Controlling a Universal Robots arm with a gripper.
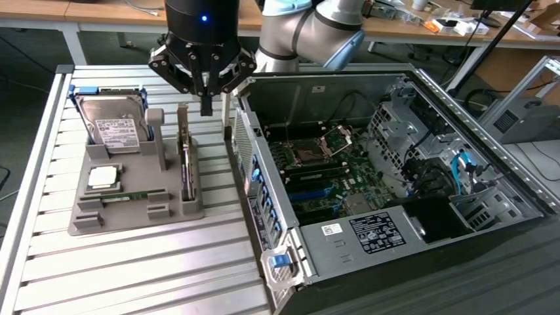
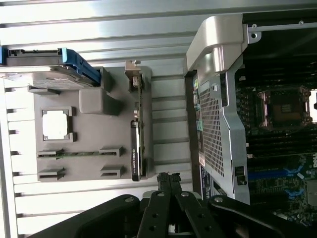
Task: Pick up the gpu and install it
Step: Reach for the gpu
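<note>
The gpu (image 1: 185,161) is a thin dark card standing on edge in a slot of the grey holder (image 1: 131,220), on the side nearest the computer case. In the wrist view the gpu (image 2: 137,148) is a narrow strip with a silvery bracket at one end. My gripper (image 1: 206,108) hangs above the holder's far end, between the card and the case wall, apart from both. Its fingers (image 2: 168,177) are pressed together, shut on nothing.
The holder also carries a silver hard drive (image 1: 114,125) in a blue frame, a square processor (image 1: 103,176) and a green memory stick (image 1: 122,195). The open computer case (image 1: 394,164) lies at the exterior view's right, its motherboard (image 1: 324,170) exposed. A slatted metal table (image 1: 131,275) lies beneath.
</note>
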